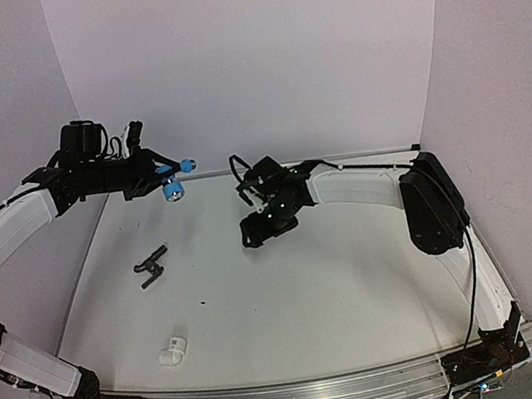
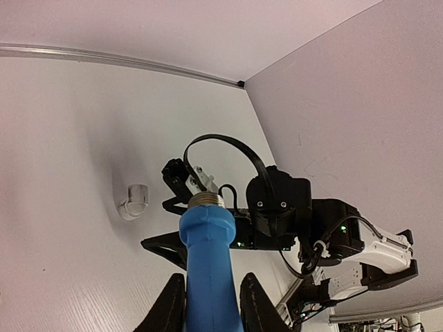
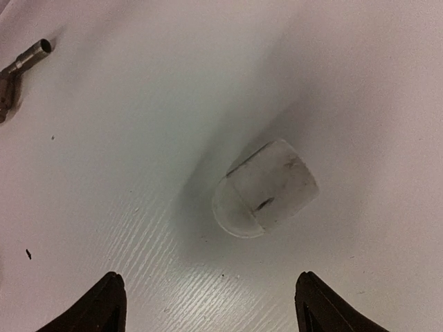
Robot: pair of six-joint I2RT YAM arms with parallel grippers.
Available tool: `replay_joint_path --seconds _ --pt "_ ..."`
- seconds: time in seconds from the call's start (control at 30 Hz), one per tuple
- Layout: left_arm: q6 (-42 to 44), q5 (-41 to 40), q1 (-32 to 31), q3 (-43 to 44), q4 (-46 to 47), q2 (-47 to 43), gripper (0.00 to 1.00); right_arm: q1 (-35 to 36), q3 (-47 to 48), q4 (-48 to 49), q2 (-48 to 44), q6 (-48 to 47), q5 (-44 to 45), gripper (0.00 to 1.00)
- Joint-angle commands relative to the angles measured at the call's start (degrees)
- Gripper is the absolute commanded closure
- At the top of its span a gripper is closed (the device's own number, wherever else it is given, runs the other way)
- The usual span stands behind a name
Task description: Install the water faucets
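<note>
Left tool [image 2: 208,315] clamped on the blue tap [image 2: 208,256]; fingers [image 2: 169,308] pressed against both sides of its body; greyish threaded end points away from the tool, toward the right arm.

Top view: left tool [image 1: 155,171] carries the tap [image 1: 174,182] in the air, round knob hanging lowest, close to the back wall [image 1: 252,50].

Right tool [image 3: 211,304] with jaws wide apart, nothing between them; it hangs low over the desk [image 1: 341,289]; the white elbow fitting [image 3: 266,197] lies on its side just ahead of the fingertips, untouched, its rounded end toward the tool.

Places from the elbow fitting:
- tap is above it and off to the left-arm side, well apart; nothing joins the two
- dark metal part [image 1: 152,265] lies on the desk to the left-arm side, apart from it; its tubular end [image 3: 31,55] shows at the edge of the right wrist view
- second white fitting [image 1: 174,351] lies nearer the arm bases, on the left-arm side, near the front rail [image 1: 297,397]
- back edge strip [image 2: 104,59] runs behind it, meeting the side wall at a corner [image 2: 240,84]; bare desk lies between fitting and strip
- toward the right-arm side, bare white desk runs out to the side wall [image 1: 507,121]; the right arm's own links cross over that stretch
</note>
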Motion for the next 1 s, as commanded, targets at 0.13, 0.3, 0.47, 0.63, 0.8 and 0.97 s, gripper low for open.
replay_joint_path --seconds 0.13,0.3,0.47,0.63,0.8,0.97 --pt "-0.65 0.81 0.05 -0.42 2.85 -2.76 1.0 -0.08 5.02 1.36 3.74 8.8 4.86 0.25" --pt "-1.12 1.63 0.05 -0.32 3.34 -3.32 1.0 -0.09 7.74 1.43 5.26 10.83 3.07 0.25" --pt "-1.3 1.44 0.05 -0.52 3.35 -3.63 1.0 0.02 9.11 1.4 6.68 12.66 5.76 0.28" --pt "-1.47 1.09 0.05 -1.14 3.67 -3.82 1.0 0.16 11.1 1.31 8.97 14.97 10.25 0.36" --pt "-1.73 1.44 0.05 -0.85 4.05 -3.61 1.0 0.14 13.73 1.27 10.56 15.22 11.07 0.39" --pt "-1.57 1.12 0.05 -1.13 3.9 -3.5 1.0 0.16 13.7 1.27 11.07 15.07 12.0 0.46"
